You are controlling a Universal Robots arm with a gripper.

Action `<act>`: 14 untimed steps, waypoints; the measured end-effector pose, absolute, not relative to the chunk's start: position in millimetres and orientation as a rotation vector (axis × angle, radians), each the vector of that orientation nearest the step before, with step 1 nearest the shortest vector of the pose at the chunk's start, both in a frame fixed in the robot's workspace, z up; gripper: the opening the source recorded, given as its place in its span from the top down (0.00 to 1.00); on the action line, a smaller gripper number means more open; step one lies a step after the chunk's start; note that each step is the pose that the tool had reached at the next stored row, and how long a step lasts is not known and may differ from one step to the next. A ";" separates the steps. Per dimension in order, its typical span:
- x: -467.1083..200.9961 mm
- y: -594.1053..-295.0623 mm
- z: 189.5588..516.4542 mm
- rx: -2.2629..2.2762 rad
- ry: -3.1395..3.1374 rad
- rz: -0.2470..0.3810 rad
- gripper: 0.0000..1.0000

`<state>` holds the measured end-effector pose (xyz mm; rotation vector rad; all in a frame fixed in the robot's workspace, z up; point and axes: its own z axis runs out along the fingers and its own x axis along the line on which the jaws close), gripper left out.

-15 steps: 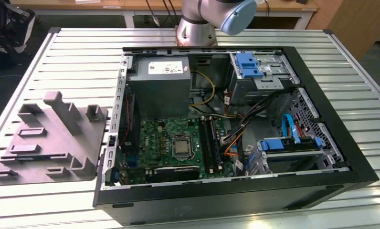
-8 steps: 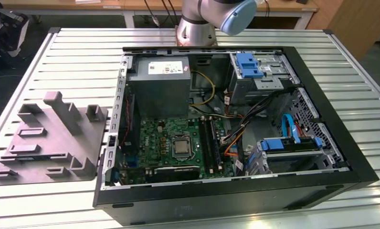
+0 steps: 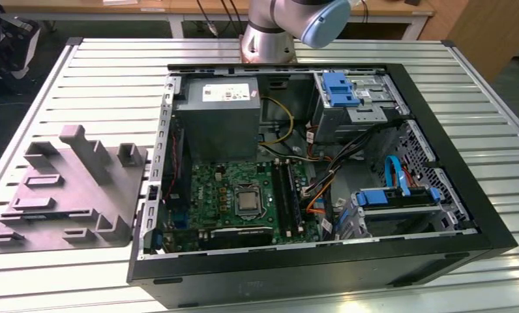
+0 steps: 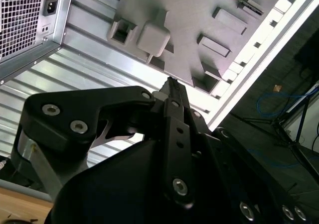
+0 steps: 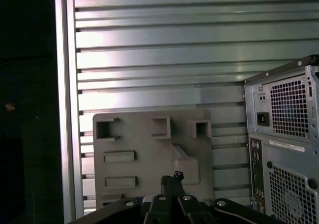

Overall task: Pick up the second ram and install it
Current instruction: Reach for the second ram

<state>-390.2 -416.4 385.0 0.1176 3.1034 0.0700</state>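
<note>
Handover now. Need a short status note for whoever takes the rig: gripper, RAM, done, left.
Gripper: shut, nothing seen between its tips, hanging over the grey fixture on the slatted table, beside the open PC case.
Second ram: cannot be told apart from the dark slots on the motherboard.
Done: unclear whether it is seated.
Left: pickup and install both unconfirmed.

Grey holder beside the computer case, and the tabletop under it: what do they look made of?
Grey holder: matte, uniform grey with blocky pockets, likely plastic, possibly printed. Tabletop: silvery ribbed slats with soft glare, looks like bare aluminium.
</note>
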 end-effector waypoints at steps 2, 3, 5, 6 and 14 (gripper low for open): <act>-390.5 -416.7 383.5 0.118 3.104 0.070 0.90; -390.8 -416.9 382.8 0.117 3.104 0.070 0.90; -391.8 -417.4 381.2 0.117 3.104 0.070 0.90; -392.4 -417.7 380.4 0.117 3.104 0.070 0.90; -396.0 -421.5 376.4 0.117 3.104 0.070 0.90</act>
